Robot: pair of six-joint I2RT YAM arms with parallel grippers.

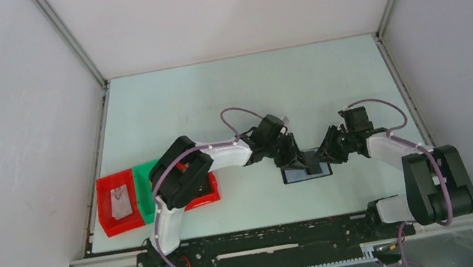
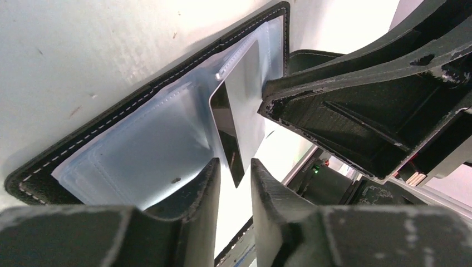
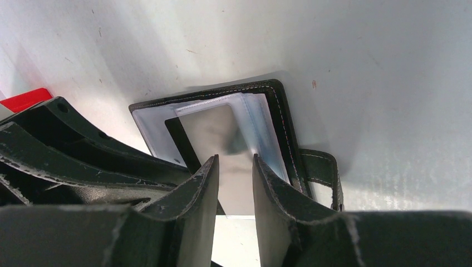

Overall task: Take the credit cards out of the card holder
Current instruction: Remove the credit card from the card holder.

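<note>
The holder (image 3: 280, 108) lies open and flat on the table (image 1: 212, 94), near its middle, between the two arms and well apart from the red tray (image 1: 110, 226) and green tray (image 1: 144, 172) on the left. Its clear pockets (image 2: 150, 144) face up. A silvery card (image 3: 217, 133) with a dark stripe along one edge sticks partway out of one pocket.

The left gripper (image 2: 235, 165) comes at the holder from the left. Its jaws stand a narrow way apart. The card's free corner sits in the gap between the fingers (image 2: 209, 186). A thin strip of light shows on each side of that corner, so the pads do not look pressed on it.

The right gripper (image 3: 235, 159) comes in from the right, close beside the left one. Its jaws are also a narrow way apart, with nothing clamped between them. The card's face shows through the gap and is wider than it, so the card lies under the tips rather than between them. Whether the tips touch the card or holder cannot be told.

The holder's strap (image 3: 325, 172) lies flat beside the right finger.
</note>
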